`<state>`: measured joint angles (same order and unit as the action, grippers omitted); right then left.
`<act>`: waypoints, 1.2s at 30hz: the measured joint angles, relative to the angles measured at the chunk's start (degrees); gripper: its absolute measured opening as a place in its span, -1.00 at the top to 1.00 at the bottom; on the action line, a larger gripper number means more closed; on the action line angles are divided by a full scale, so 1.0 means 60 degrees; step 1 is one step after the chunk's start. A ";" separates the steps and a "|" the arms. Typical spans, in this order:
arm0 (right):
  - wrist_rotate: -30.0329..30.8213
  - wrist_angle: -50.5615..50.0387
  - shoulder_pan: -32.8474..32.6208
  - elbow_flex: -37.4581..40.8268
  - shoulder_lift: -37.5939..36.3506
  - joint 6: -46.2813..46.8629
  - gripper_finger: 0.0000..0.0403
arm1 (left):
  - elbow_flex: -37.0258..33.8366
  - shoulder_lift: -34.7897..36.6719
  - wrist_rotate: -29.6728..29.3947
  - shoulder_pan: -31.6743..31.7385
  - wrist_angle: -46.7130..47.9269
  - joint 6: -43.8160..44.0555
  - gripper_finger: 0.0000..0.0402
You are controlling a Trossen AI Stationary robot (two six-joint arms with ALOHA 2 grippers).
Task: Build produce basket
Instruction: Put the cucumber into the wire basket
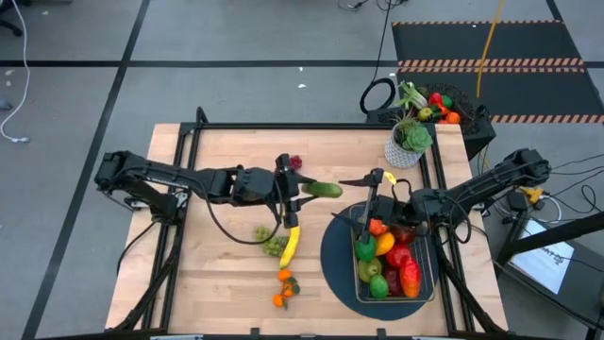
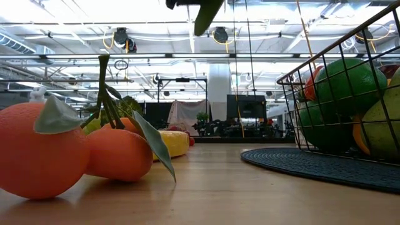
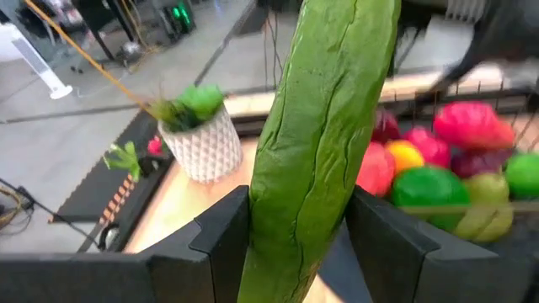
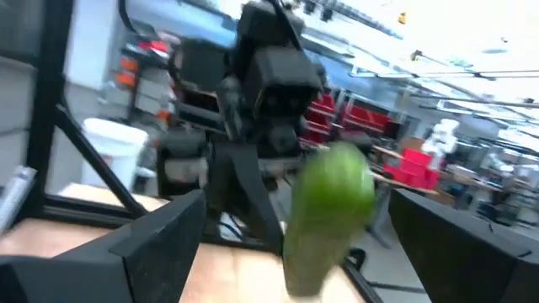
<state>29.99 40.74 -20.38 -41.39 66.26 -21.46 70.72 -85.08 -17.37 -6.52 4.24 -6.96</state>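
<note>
High view: left gripper above the bench centre, jaws clenched on a cucumber held clear of the wood and pointing toward the basket. Left wrist view: cucumber pinned between both dark fingers. Right gripper at the basket's far-left corner, jaws spread wide with nothing between them; right wrist view shows the cucumber farther off, beyond its fingers.

Basket: on a dark round mat, right side of bench; holds red, green, yellow and orange produce.

Loose on bench: banana, green grapes, oranges with leaves, a small dark-red piece near the left gripper.

Low view: oranges close at left, basket at right.

Far right corner: potted plant.
</note>
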 joint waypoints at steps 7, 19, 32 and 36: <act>-0.0035 0.0167 0.0000 0.0000 0.0000 0.0186 -0.60 | -0.0007 -0.0355 0.0237 -0.0025 -0.0580 -0.0071 0.07; -0.0020 0.0076 0.0004 0.0004 0.0000 0.0209 -0.04 | -0.0004 -0.0616 0.0597 -0.0107 -0.1444 -0.0049 0.07; -0.0012 -0.0064 0.0000 0.0004 0.0000 0.0158 0.30 | -0.0004 -0.0524 0.0656 -0.0339 -0.1344 -0.0097 -0.50; -0.0002 -0.0173 0.0000 0.0004 -0.0004 0.0452 0.26 | -0.0007 -0.0111 0.0652 -0.0368 -0.1219 0.0036 -0.83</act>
<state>29.98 39.70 -20.38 -41.36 66.24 -18.75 70.67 -85.74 -13.45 -8.73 -3.08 -6.74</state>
